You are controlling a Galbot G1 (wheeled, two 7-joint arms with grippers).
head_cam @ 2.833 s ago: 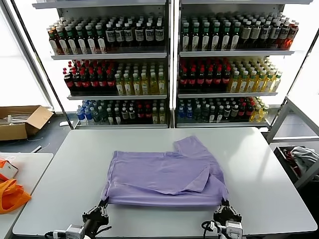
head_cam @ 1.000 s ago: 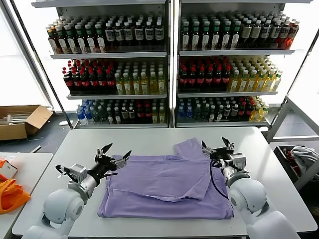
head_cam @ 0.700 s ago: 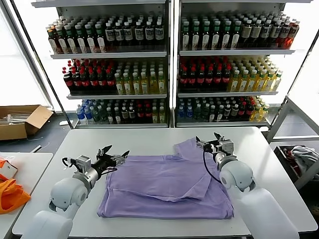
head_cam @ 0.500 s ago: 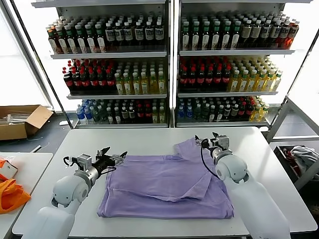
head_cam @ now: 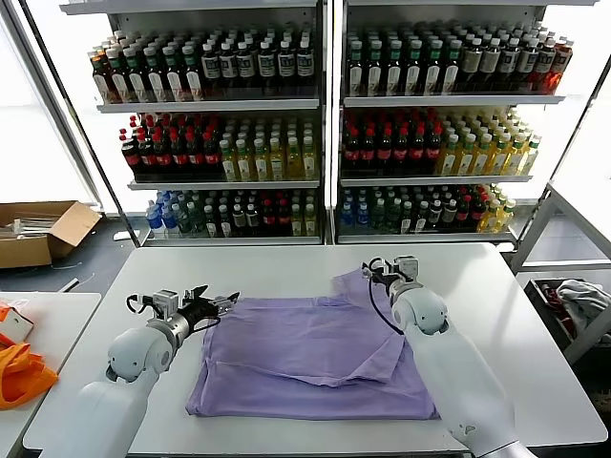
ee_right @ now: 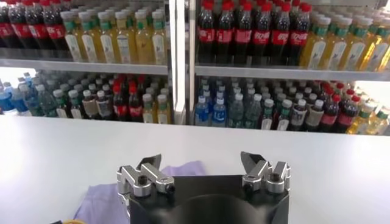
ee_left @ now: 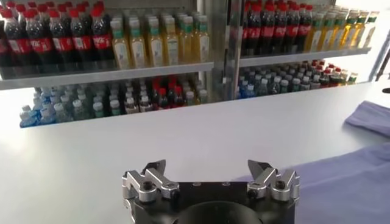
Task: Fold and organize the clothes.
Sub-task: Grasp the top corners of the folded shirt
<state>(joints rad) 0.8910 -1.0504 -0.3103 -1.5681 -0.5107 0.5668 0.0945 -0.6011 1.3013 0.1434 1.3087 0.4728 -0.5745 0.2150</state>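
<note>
The clothes (head_cam: pixel 320 358) lay partly folded mid-surface (head_cam: pixel 496 315). The left tool (head_cam: pixel 212 305), released and empty, hovered at their left far corner; the right tool (head_cam: pixel 382 270), likewise released, hung over their far right sleeve.

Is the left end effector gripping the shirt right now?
No. In the head view the left end effector is open at the T-shirt's far left corner, holding nothing.
</note>
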